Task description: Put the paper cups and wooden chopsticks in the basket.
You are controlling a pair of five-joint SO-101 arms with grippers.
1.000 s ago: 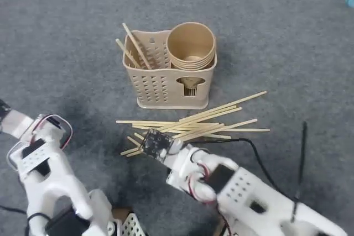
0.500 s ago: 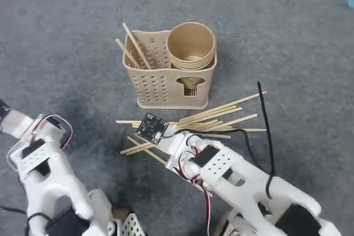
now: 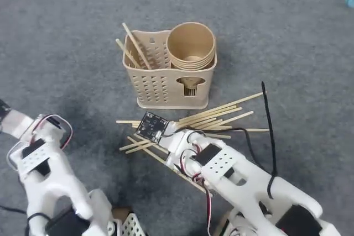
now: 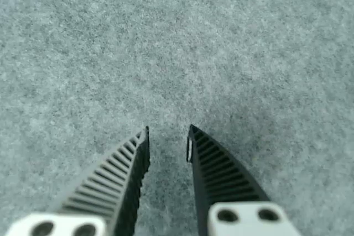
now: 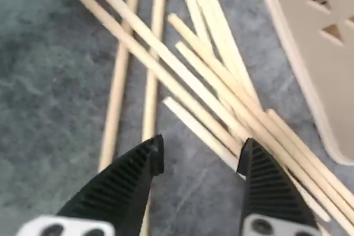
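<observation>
Grey carpet (image 3: pixel 66 53) carries the basket (image 3: pixel 157 84), with paper cups (image 3: pixel 191 42) stacked upright in one compartment and leaning chopsticks (image 3: pixel 133 45) in the other. Loose chopsticks (image 3: pixel 221 115) lie in front of it, fanned, long axes mostly crosswise. Since a second ago the right arm has swung forward over them, and the right gripper (image 5: pixel 202 150) points down, spread and empty. The left gripper (image 4: pixel 168 131) hangs parted over bare carpet.

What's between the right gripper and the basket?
Loose chopsticks lie between the right gripper and the basket, in the right wrist view.
</observation>
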